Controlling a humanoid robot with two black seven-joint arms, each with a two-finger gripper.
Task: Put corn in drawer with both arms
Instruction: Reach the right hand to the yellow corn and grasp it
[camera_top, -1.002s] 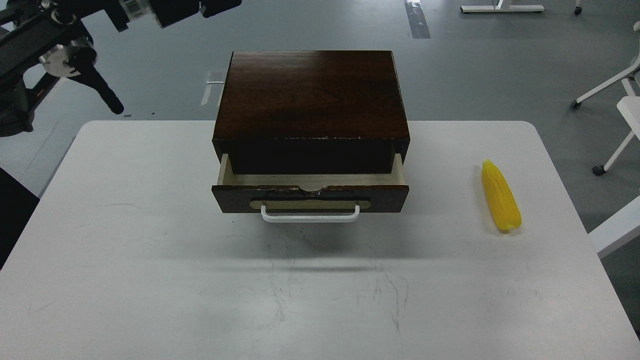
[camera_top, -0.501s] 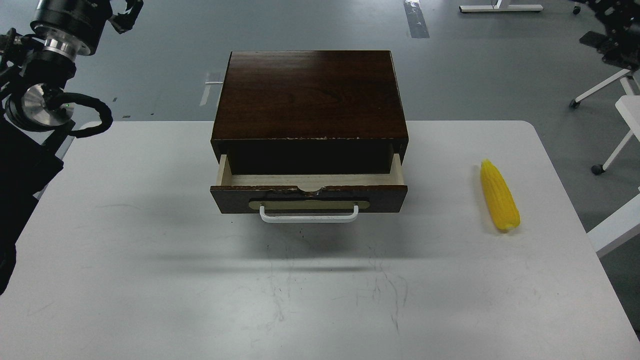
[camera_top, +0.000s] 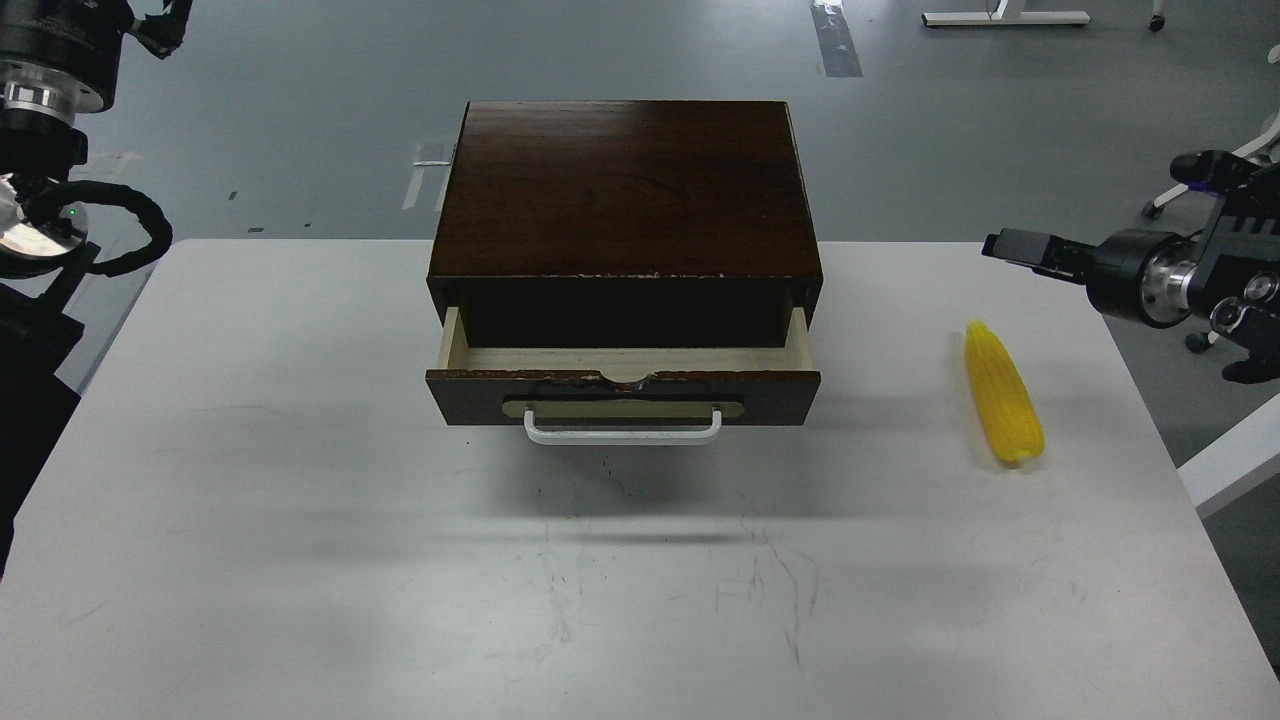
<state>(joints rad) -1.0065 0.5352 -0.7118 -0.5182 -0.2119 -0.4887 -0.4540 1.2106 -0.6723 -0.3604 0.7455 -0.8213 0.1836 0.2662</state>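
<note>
The yellow corn (camera_top: 1003, 405) lies on the white table (camera_top: 300, 500) at the right, tapered end pointing away from me. The drawer (camera_top: 622, 380) of the dark brown wooden box (camera_top: 625, 190) stands partly pulled out, with a pale, empty strip of its inside showing and a white bar handle (camera_top: 622, 432) in front. My right gripper (camera_top: 1018, 246) reaches in from the right edge, beyond the corn's tapered end and apart from it; its fingers cannot be told apart. My left arm (camera_top: 45, 80) is at the top left corner, where a good part of it shows.
The box stands at the table's far middle. Grey floor lies beyond the table, with white chair legs on castors (camera_top: 1200, 180) at the far right and a white surface edge (camera_top: 1235, 455) by the table's right side.
My right arm has swung into view from the right edge toward the corn. My left arm has drawn back further into the top left corner. Corn and drawer have not moved.
</note>
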